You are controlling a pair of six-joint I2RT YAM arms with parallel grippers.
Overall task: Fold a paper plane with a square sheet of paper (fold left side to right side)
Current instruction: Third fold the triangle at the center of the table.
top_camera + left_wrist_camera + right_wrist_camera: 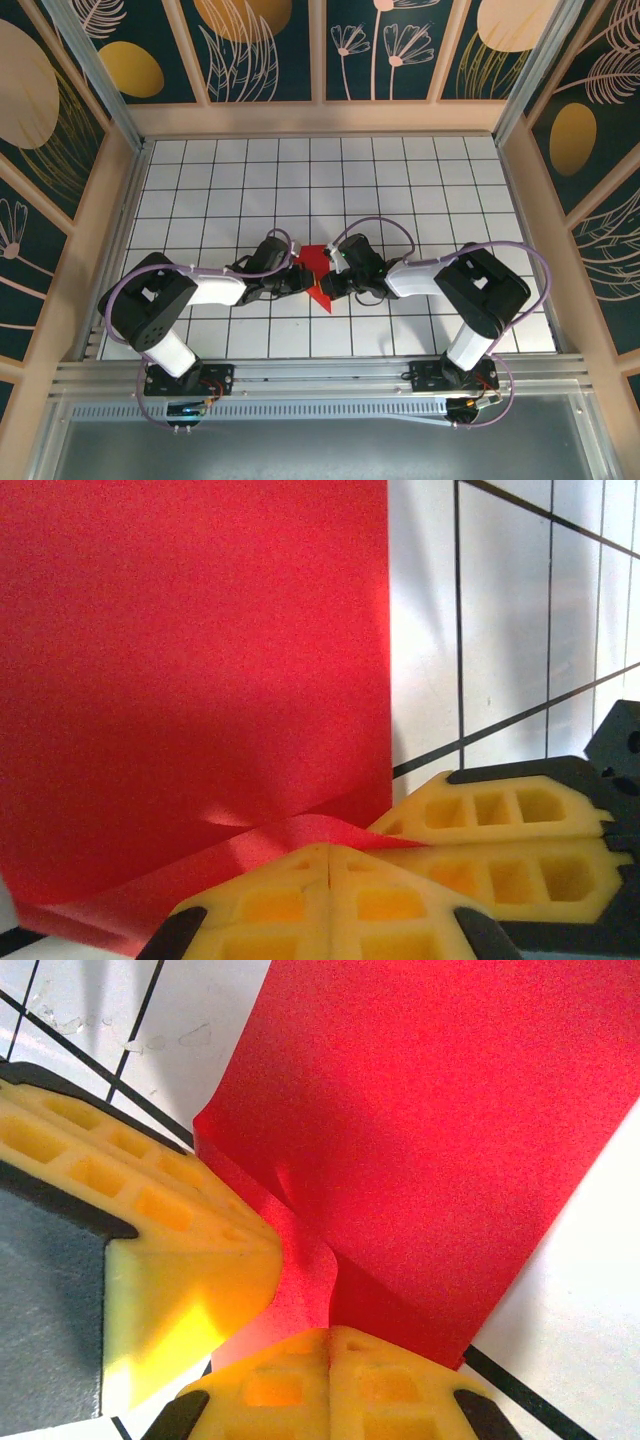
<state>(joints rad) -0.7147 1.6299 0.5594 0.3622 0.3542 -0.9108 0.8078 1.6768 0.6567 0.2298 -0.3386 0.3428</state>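
Observation:
The square sheet of paper (318,265) is bright red and lies folded to a narrower shape at the middle of the gridded table. In the left wrist view the paper (200,660) lies flat with a raised flap along its near edge. My left gripper (330,855) is shut, its yellow tips against that flap; the right gripper's fingers (500,825) rest just to the right on the same flap. In the right wrist view my right gripper (328,1335) is shut at the curled edge of the paper (430,1110), with the left fingers (170,1250) alongside. From above, left gripper (300,283) and right gripper (337,285) meet at the paper.
The white gridded table (400,180) stretches wide around the paper. Peach-framed patterned walls (320,60) enclose it at the back and both sides. Both arm bases are bolted to the metal rail (320,375) at the near edge.

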